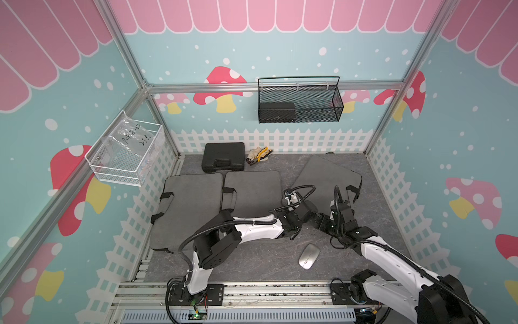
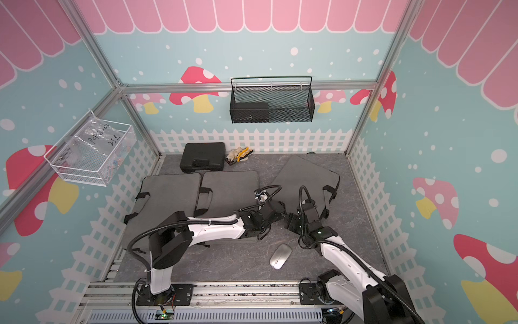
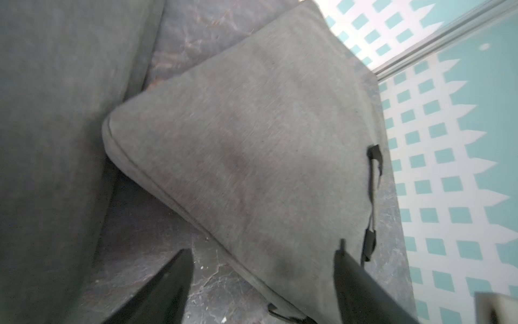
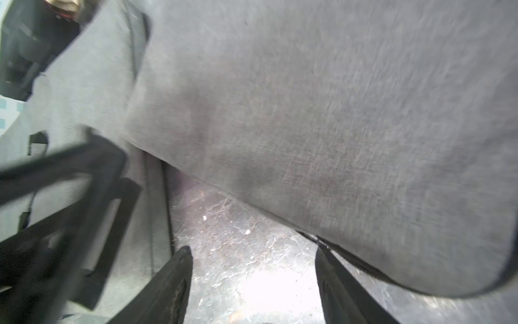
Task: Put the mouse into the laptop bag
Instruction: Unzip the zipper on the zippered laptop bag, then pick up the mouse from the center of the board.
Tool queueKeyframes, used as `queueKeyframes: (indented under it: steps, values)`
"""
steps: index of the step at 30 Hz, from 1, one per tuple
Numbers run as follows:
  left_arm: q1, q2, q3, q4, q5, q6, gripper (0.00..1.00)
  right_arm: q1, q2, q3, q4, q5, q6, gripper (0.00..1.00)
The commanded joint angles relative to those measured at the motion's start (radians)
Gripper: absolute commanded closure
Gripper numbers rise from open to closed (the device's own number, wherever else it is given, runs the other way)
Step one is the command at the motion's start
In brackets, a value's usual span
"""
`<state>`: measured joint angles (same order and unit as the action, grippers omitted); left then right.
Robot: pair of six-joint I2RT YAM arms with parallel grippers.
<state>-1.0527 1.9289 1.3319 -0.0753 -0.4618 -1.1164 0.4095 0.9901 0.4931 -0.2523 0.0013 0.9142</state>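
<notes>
The silver mouse (image 1: 309, 256) lies on the grey marbled floor (image 1: 246, 266), low in both top views and a little right of centre. It sits by itself, touched by neither arm and outside every bag. Just above it in the frame the two arms meet nose to nose at the near corner of the tilted laptop bag (image 1: 325, 174). That bag lies skewed at the right of the floor, with black handle straps on its right-hand edge. The left gripper (image 3: 263, 248) is released: in its wrist view the two dark fingers (image 3: 173, 283) stand wide apart, with only floor and the bag's piped corner beyond them. The right gripper (image 4: 253, 249) is spread too, its fingers (image 4: 336, 283) parted over bare floor. The bag's seamed edge runs just beside one of them, but that view is smeared and I cannot tell whether they touch. To the left, the middle laptop bag (image 1: 252, 190) and the leftmost laptop bag (image 1: 193, 202) lie flat, just beside each other. At the back wall sits a black case (image 1: 223, 157), with pale and yellow gloves (image 1: 259, 155) just beside it. A black mesh basket (image 1: 316, 101) hangs on the back wall. A white mesh basket (image 1: 117, 168) on the left wall holds a clear plastic bag (image 1: 131, 137).
</notes>
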Motion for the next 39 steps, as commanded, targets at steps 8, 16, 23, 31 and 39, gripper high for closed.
queueKeyframes:
  steps: [8,16,23,31,39]
  values:
    - [0.206,-0.331,-0.21,-0.072,0.105,0.178,0.01,0.253,-0.054,0.023,-0.256,0.152,0.175,0.21]
    - [0.429,-0.601,-0.363,-0.201,0.184,0.285,0.0,0.459,0.047,0.008,-0.244,0.196,0.323,0.18]
    - [0.572,-0.776,-0.504,-0.212,0.23,0.305,0.01,0.559,0.181,0.067,-0.256,0.245,0.393,0.13]
    - [0.618,-0.81,-0.543,-0.208,0.3,0.297,0.0,0.603,0.272,0.078,-0.216,0.24,0.407,0.12]
    - [0.627,-0.789,-0.544,-0.192,0.34,0.285,0.01,0.67,0.355,0.203,-0.393,0.331,0.437,0.12]
